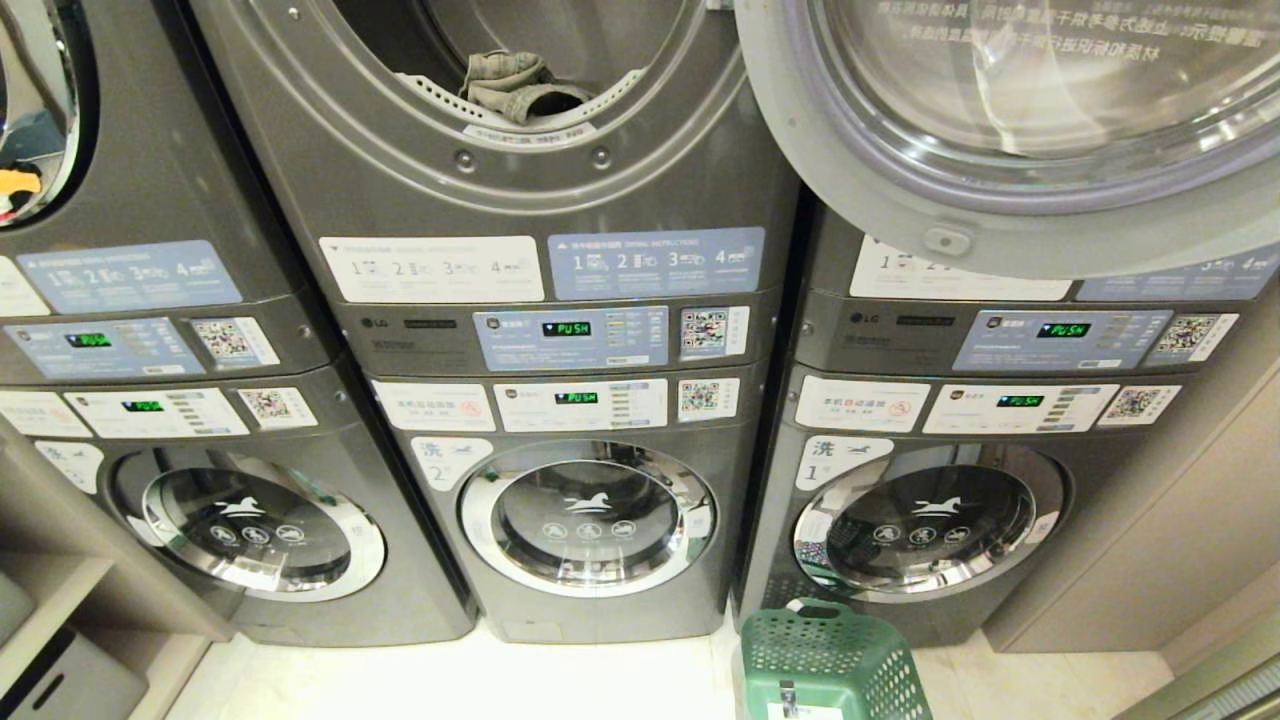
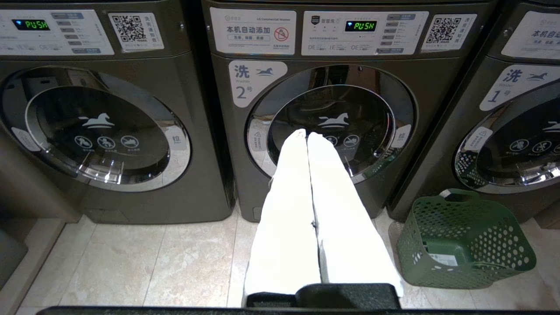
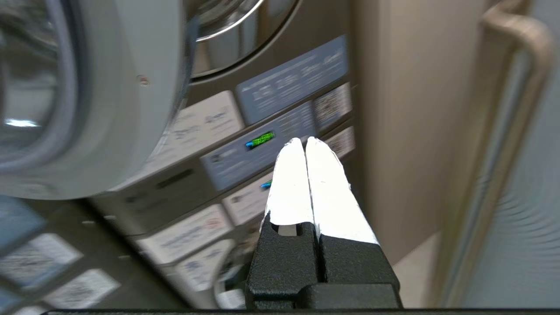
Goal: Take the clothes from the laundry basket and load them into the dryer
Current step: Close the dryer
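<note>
Pale grey-green denim clothes (image 1: 515, 85) lie just inside the opening of the middle dryer (image 1: 520, 140). Its big grey-rimmed glass door (image 1: 1010, 120) stands swung open to the right. The green laundry basket (image 1: 830, 665) sits on the floor at the lower right and looks empty (image 2: 463, 240). My right gripper (image 3: 305, 141) is shut on nothing, raised beside the open door (image 3: 87, 109) and facing the right-hand machine's panels. My left gripper (image 2: 306, 134) is shut and empty, parked low before washer number 2 (image 2: 332, 122). Neither arm shows in the head view.
Three stacked grey machines fill the wall, washers (image 1: 590, 515) below. A beige wall and a cabinet with a long handle (image 3: 512, 87) stand to the right. Pale shelving (image 1: 60, 600) is at the lower left. Tiled floor (image 2: 131, 262) runs in front.
</note>
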You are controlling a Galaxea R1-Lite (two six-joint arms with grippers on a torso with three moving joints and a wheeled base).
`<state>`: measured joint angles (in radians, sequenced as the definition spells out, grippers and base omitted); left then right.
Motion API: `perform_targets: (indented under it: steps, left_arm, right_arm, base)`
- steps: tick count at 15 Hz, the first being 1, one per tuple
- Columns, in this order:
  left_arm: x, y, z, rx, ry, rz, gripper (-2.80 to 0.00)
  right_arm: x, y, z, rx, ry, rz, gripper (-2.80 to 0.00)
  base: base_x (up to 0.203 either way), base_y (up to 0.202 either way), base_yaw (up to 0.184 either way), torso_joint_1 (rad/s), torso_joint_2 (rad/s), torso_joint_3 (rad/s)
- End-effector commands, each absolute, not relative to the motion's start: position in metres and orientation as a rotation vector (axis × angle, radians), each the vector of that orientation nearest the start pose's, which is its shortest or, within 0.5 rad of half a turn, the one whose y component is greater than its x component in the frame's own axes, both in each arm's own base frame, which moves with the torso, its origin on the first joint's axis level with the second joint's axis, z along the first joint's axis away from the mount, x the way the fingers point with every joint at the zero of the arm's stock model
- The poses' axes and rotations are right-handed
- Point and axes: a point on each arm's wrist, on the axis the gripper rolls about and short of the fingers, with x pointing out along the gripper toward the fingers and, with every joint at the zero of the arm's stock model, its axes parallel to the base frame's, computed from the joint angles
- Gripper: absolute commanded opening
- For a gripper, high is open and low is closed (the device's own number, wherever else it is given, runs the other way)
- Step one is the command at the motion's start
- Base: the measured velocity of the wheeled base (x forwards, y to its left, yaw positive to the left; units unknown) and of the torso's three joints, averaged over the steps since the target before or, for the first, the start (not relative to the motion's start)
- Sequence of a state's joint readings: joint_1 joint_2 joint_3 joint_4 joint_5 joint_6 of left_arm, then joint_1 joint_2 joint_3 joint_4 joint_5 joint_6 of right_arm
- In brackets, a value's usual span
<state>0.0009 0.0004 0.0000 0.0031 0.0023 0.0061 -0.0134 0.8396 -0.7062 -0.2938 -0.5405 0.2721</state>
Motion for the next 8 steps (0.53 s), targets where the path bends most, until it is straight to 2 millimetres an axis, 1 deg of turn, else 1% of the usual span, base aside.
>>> perform_targets:
  steps: [1,3,5,6,8]
  left_arm:
    - [-0.023,0.000,0.075,0.006,0.003,0.005,-2.80]
    - [-0.023,0.000,0.075,0.006,0.003,0.005,-2.80]
    - [-0.023,0.000,0.075,0.006,0.003,0.004,-2.80]
    - [-0.023,0.000,0.075,0.006,0.003,0.005,-2.80]
    - [-0.023,0.000,0.075,0.006,0.003,0.005,-2.80]
  right_arm:
    - [0.105,-0.014,0.279,0.379,-0.161,-0.519,-2.80]
    - [0.121,-0.022,0.271,0.403,-0.116,-0.551,-2.80]
    - [0.129,-0.032,0.269,0.414,-0.117,-0.559,-2.80]
    - [0.132,-0.038,0.265,0.418,-0.117,-0.565,-2.80]
    - [0.147,-0.057,0.254,0.432,-0.112,-0.596,-2.80]
  base:
    - [0.000,0.000,0.000,0.000,0.00,0.000]
    - [0.000,0.000,0.000,0.000,0.00,0.000]
    - [0.000,0.000,0.000,0.000,0.00,0.000]
    - [0.000,0.000,0.000,0.000,0.00,0.000]
    - [0.000,0.000,0.000,0.000,0.00,0.000]
